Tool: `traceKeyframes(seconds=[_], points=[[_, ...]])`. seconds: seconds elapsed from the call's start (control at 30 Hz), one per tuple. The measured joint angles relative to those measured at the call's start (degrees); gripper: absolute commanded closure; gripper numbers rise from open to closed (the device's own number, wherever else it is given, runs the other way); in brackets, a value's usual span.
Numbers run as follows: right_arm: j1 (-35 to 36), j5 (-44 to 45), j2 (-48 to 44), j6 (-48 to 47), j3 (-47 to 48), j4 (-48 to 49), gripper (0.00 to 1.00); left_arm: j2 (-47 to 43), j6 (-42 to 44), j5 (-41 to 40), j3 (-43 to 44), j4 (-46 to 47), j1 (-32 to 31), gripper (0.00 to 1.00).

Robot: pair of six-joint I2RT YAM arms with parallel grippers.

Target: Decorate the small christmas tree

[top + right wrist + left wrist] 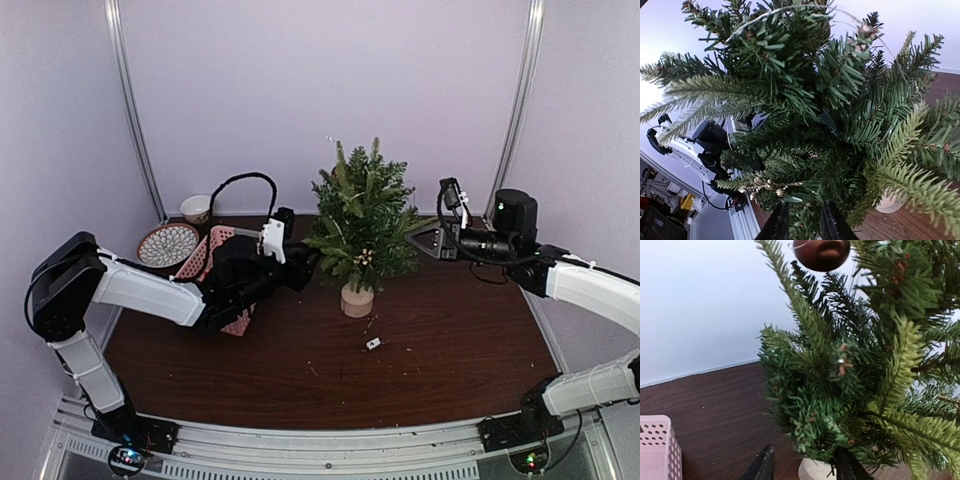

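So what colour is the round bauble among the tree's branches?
The round glossy bauble is dark reddish-brown; left wrist view.

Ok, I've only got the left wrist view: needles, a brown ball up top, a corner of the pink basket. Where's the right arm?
Observer: The right pincer is at the far side of the small christmas tree from yours, at about mid height.
Operator: Anything loose on the table?
Observer: Yes, a small white piece lies in front of the tree.
Operator: Any decoration besides the ball?
Observer: A gold bead cluster sits low in the branches, in the right wrist view.
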Motion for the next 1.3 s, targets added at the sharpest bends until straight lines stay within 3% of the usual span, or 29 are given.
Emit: traceKeyframes(seconds=[0.27,0.43,0.63,0.87,1.07,1.3], points=[[0.2,0.2,-0.1,0.0,0.0,-0.2,0.49,-0.5,0.1,0.2,-0.1,-2.4,0.9,0.36],[0.3,1.3,-1.9,-1.2,0.6,-2.4,0.35,-8.0,-0.4,-0.3,-2.6,-10.2,1.3,0.28],[0.0,3.1,-5.4,-2.9,3.2,-5.4,0.26,-25.0,-3.5,-3.5,-4.3,-30.8,4.5,0.25],[-2.3,3.6,-6.2,-4.5,4.7,-7.8,0.25,-36.4,-7.9,-4.8,-4.3,-55.2,16.7,0.27],[-4.6,3.5,-6.2,-5.6,4.7,-10.1,0.25,-32.3,-9.4,0.7,-3.6,-66.2,29.4,0.31],[-5.1,3.3,-5.7,-6.1,4.7,-10.4,0.25,-16.2,-8.7,1.8,6.3,-70.8,31.1,0.50]])
